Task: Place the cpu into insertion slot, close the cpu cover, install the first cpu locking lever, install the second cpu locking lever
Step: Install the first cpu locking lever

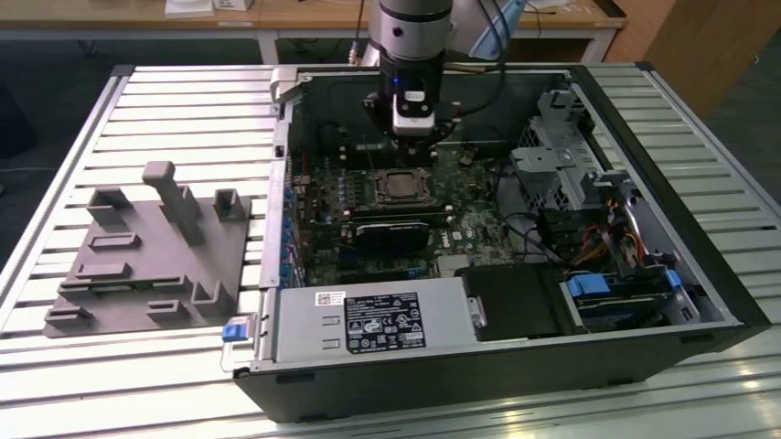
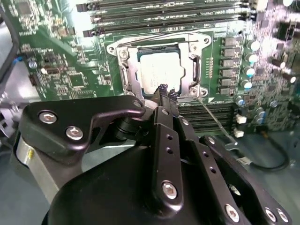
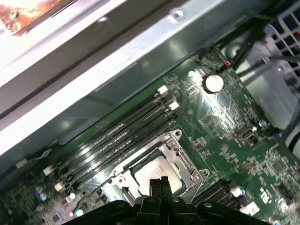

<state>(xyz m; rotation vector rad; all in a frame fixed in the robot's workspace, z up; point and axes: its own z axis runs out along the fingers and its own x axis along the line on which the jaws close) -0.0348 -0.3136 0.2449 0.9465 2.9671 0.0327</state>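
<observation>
Silver-grey, the cpu (image 2: pixel 159 70) lies seated in the insertion slot (image 2: pixel 157 48), and the cpu cover (image 2: pixel 194 70) is folded flat around it. The gripper (image 2: pixel 165 92) hovers just over the socket's edge, fingers pressed together and empty. One wire locking lever (image 2: pixel 215 119) juts aslant from a corner, seemingly unlatched, so the lever steps look undone.

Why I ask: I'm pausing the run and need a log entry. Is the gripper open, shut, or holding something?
Gripper: shut, with nothing held. Its fingertips are pressed together close to the cpu.
</observation>
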